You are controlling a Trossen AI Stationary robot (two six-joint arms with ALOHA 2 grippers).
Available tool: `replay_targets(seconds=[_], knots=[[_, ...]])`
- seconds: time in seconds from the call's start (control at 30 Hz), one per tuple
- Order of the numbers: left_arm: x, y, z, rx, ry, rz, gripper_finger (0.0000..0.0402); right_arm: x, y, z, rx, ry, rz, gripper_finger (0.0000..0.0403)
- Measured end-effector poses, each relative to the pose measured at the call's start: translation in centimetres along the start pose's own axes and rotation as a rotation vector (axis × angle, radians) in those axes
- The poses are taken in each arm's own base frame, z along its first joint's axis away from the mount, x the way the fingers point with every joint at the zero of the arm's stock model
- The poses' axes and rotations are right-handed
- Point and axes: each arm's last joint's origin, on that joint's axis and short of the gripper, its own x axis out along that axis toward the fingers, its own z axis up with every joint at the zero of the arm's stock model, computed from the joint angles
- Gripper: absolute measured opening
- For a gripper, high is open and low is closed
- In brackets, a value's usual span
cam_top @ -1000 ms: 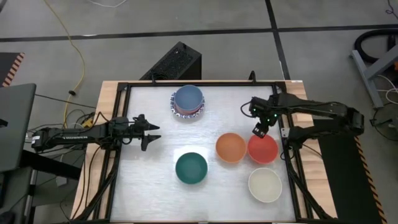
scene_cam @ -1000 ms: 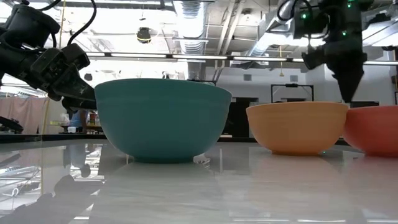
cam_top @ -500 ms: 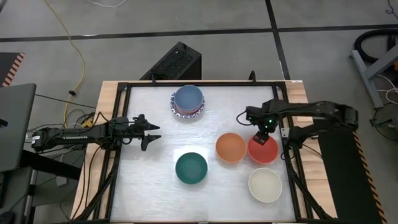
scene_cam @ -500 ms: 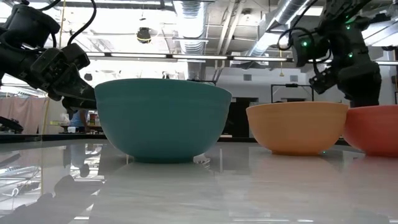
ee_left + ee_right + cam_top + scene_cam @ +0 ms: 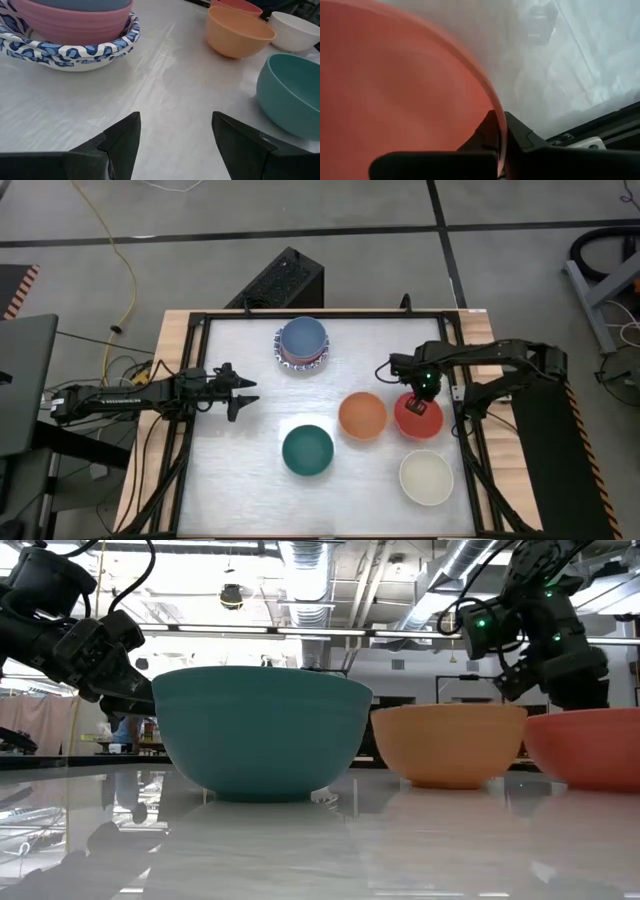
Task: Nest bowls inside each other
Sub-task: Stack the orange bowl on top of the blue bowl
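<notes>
The red bowl (image 5: 418, 423) stands at the table's right with my right gripper (image 5: 421, 404) shut on its far rim. Just left of it is the orange bowl (image 5: 362, 416), then the dark green bowl (image 5: 307, 450) nearer the front, and the cream bowl (image 5: 426, 477) at the front right. At the far middle, a blue bowl (image 5: 302, 337) sits in a pink one inside blue-patterned white bowls (image 5: 75, 47). My left gripper (image 5: 243, 394) hovers open at the left, pointing toward the table's middle. My right gripper pinches the red bowl's rim (image 5: 496, 116) on its far side, one finger inside the bowl and one outside. The fingers come from above, pointing down. In the low view the bowl's base still appears to rest on the table.
A black frame (image 5: 200, 325) edges the white tabletop. Bare surface lies between the left gripper and the bowls, and along the near left of the table.
My right gripper has come down onto the red bowl's far rim and taken hold of it. The red bowl has slid a little toward the table's left, and the orange bowl beside it has slid left as well.
</notes>
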Motion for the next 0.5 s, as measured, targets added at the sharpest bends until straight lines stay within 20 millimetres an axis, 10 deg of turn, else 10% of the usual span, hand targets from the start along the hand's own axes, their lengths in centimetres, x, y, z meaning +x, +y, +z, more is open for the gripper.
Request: replay_targets(seconds=[0.5], knots=[[0.0, 0.0, 0.0, 0.001, -0.003, 0.0, 0.0235, -4.2, -4.6, 4.7, 0.543, -0.35, 0.112, 0.0011]])
